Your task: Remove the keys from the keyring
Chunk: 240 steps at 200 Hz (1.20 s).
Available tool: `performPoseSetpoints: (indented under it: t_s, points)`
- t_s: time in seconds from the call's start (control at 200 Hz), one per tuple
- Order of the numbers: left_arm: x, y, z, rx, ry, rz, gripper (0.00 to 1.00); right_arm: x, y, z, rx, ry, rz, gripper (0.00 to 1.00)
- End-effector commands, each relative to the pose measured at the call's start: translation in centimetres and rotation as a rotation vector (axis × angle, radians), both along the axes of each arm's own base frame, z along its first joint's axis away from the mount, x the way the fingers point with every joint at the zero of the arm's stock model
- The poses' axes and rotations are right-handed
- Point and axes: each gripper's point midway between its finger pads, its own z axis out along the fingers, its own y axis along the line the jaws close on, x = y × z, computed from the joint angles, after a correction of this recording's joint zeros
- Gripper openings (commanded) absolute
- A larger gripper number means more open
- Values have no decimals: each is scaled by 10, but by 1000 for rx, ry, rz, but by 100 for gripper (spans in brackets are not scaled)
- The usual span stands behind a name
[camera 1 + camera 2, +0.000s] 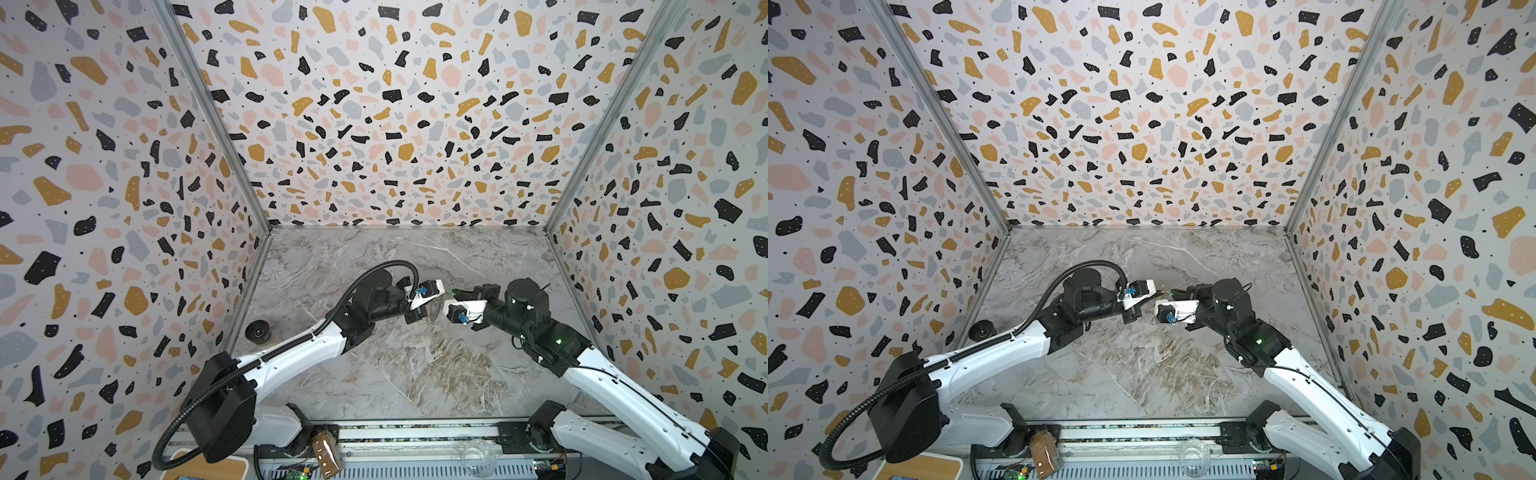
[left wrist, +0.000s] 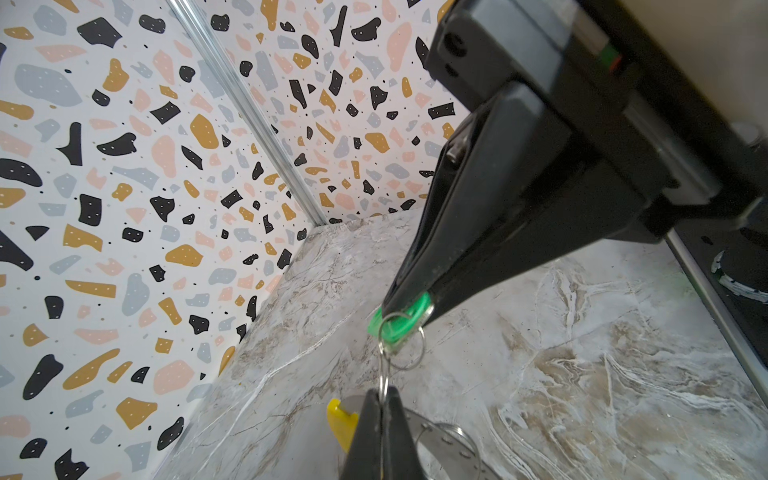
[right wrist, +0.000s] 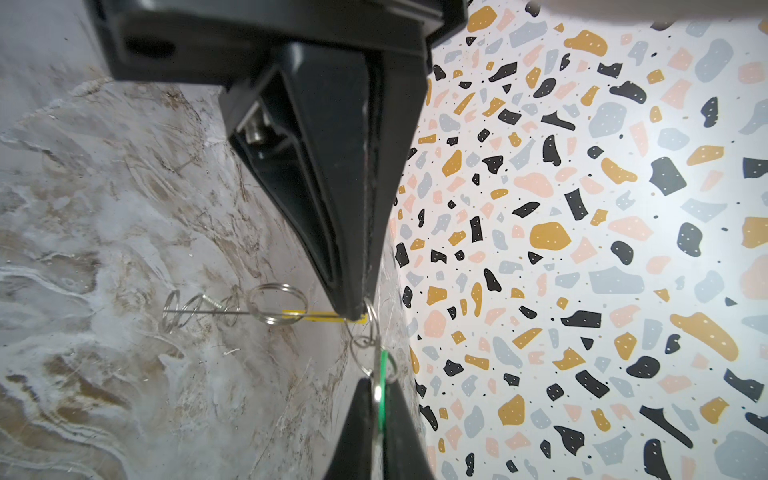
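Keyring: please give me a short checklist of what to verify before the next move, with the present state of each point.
1. Left claw shut on green key: ok.
2. Right claw shut on keyring at yellow sleeve: ok.
3. Green key free of keyring: not ok, a chain of small rings runs from it to the sleeve.
4. Pale key's place: cannot tell, it is not seen.
5. Dark roll clear of both arms: ok, it lies by the left wall.
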Motion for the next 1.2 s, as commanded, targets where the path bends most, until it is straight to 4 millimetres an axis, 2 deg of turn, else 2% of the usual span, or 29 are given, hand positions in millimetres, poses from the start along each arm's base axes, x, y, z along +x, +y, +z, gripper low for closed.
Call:
performPoseSetpoints:
  t_s: [0.0, 0.431, 0.631, 0.796, 0.906, 1.151, 1.196]
  points:
    - [14, 6, -12, 36, 65, 48, 0, 3, -2, 32, 34, -55, -16, 0]
    - [10, -1, -26, 90, 175, -55, 0, 9, 3, 40, -14, -97, 8, 0]
    - [20, -2, -24, 89, 209, -60, 0, 17, 6, 36, -68, -92, 2, 0]
    - [31, 5, -12, 57, 187, -40, 20, 24, 8, 38, -73, -71, -21, 0]
    - [40, 13, -5, 37, 163, 0, 27, 29, 8, 34, -92, -24, -38, 0]
    - [48, 32, 14, -33, 101, 107, 35, 37, 7, 21, -138, 69, -84, 0]
    - [49, 34, 25, -68, 66, 124, 36, 40, 7, 19, -144, 86, -98, 0]
